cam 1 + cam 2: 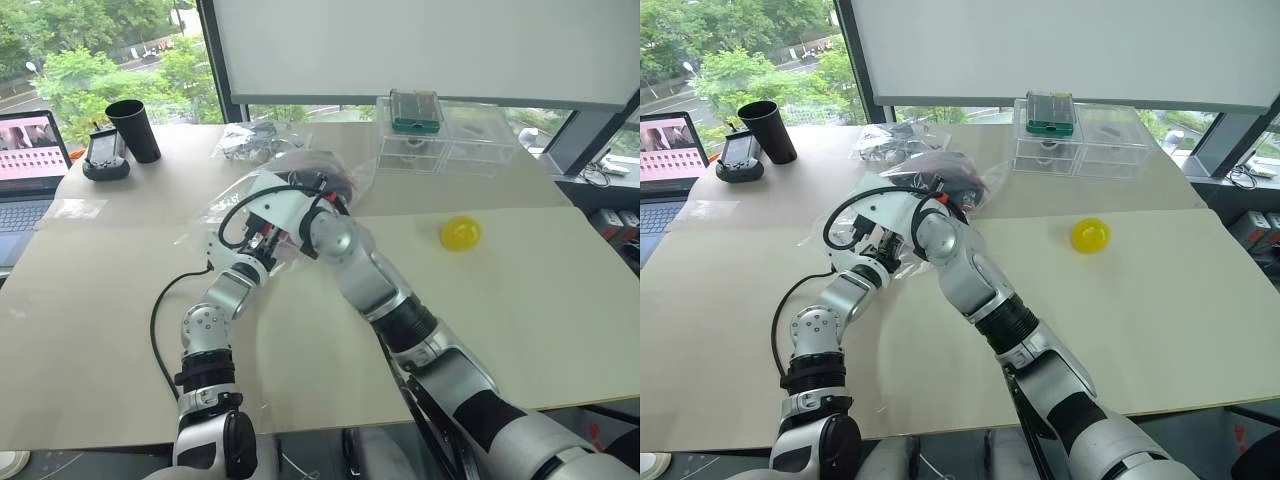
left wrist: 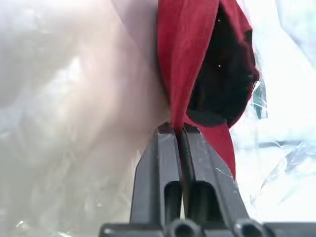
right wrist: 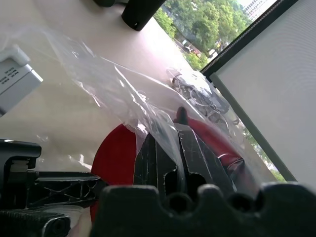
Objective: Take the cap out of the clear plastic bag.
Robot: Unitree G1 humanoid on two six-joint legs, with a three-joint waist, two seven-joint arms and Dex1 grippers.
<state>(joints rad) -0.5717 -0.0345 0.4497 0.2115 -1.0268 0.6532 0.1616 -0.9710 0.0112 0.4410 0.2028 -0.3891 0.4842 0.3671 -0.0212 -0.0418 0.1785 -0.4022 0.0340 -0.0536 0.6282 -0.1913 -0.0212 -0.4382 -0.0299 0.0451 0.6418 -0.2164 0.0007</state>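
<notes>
1. The left gripper (image 2: 178,129) has its fingers pressed together on the red brim of the cap (image 2: 197,64); the brim edge runs straight out ahead of the fingertips, with the dark crown just beyond.
2. The right gripper (image 3: 170,129) is pinched shut on a fold of the clear plastic bag (image 3: 123,94), whose film drapes over its fingers; the red of the cap shows beneath and just past them, through the plastic.
3. In the head views both grippers meet at the bag's near end, above the table (image 1: 520,300), with the right one slightly higher than the left. The bulk of the cap lies just beyond them, wrapped in the crinkled film.
4. Progress, as I judge it: both grips look set, one on the cap and one on the bag, so the reaching part is done. The cap is not yet out; most of it sits inside the bag.
5. What is left is to draw the cap toward the robot while the right gripper holds the bag back, then free the crown from the opening.
</notes>
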